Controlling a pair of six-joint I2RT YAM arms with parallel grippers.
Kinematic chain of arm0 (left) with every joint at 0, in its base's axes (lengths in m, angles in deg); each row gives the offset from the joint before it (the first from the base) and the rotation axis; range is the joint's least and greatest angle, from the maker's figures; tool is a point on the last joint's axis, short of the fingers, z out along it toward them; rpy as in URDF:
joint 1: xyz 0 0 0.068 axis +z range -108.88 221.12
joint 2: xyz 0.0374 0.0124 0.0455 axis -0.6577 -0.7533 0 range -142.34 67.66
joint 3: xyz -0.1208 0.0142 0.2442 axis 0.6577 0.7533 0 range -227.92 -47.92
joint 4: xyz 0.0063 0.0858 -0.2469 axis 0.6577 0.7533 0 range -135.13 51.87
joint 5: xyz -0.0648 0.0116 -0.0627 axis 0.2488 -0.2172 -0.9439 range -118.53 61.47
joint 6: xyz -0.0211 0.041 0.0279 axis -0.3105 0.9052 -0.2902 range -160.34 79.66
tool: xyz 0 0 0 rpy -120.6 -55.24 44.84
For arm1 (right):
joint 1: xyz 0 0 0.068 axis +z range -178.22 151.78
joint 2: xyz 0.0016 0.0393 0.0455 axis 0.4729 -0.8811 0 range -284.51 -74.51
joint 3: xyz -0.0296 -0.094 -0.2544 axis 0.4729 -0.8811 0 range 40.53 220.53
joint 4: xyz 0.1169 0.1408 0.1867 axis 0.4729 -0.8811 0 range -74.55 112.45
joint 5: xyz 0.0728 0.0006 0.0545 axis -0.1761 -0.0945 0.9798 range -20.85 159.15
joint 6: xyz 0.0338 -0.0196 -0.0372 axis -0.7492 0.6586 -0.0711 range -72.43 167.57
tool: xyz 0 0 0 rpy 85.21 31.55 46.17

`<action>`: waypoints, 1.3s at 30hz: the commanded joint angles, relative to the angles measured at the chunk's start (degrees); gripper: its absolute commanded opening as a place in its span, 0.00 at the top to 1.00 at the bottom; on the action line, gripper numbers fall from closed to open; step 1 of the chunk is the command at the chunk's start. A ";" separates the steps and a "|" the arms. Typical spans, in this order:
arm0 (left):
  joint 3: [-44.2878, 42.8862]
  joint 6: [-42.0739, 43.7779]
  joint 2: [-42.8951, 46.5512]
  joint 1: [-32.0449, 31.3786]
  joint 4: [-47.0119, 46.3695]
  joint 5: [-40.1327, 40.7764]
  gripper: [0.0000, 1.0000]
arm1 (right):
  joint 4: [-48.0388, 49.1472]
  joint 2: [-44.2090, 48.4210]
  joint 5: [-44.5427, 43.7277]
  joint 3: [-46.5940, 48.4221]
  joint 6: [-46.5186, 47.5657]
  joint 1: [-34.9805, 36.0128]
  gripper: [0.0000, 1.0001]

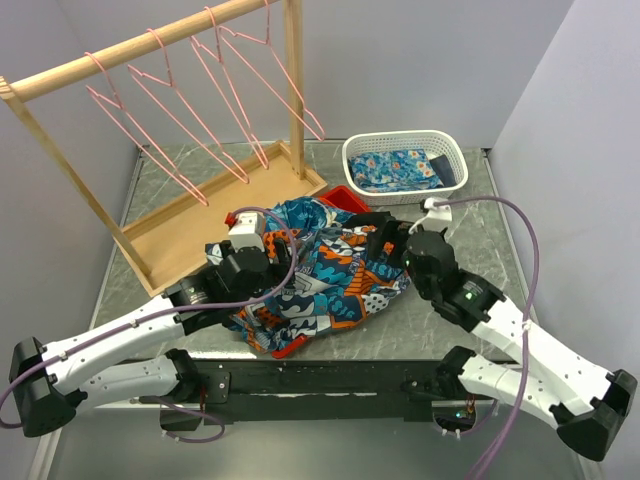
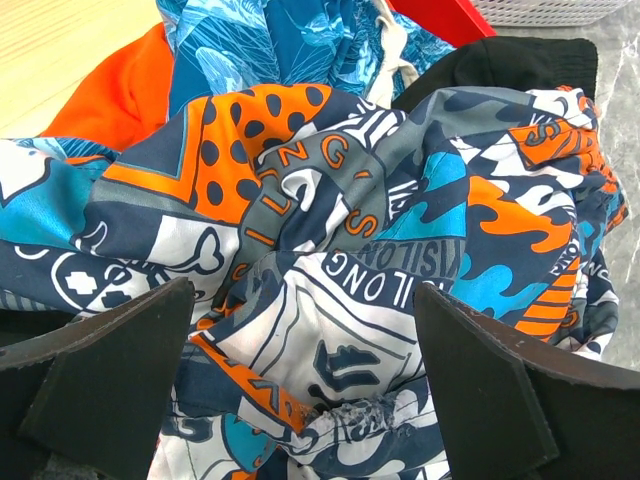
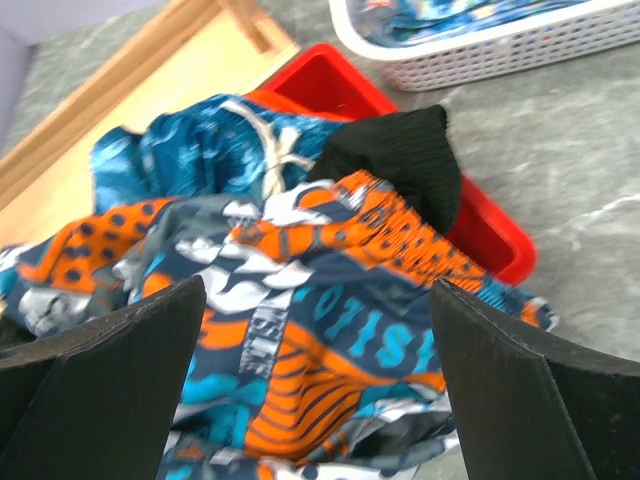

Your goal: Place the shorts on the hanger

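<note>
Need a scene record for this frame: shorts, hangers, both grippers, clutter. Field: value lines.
shorts: crumpled heap on the table, partly over the red tray; not on a hanger
hangers: four pink wire ones hanging on the wooden rack, back left
left gripper: open, over the shorts
right gripper: open, over the shorts
black garment: on the red tray, against the shorts
basket: white, back right, holds a blue floral cloth
</note>
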 commanded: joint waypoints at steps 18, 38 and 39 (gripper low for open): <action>-7.58 -1.95 -2.58 -0.22 4.25 0.27 0.04 | 8.12 -24.14 11.84 9.76 0.70 -6.99 0.14; -23.58 -0.46 -13.74 -0.22 10.94 -3.67 0.03 | 22.89 -3.66 5.36 -15.54 -9.31 31.23 1.00; -24.19 0.94 -15.40 -0.22 11.02 -5.60 0.03 | 22.89 -4.62 4.57 -16.94 -10.28 33.68 1.00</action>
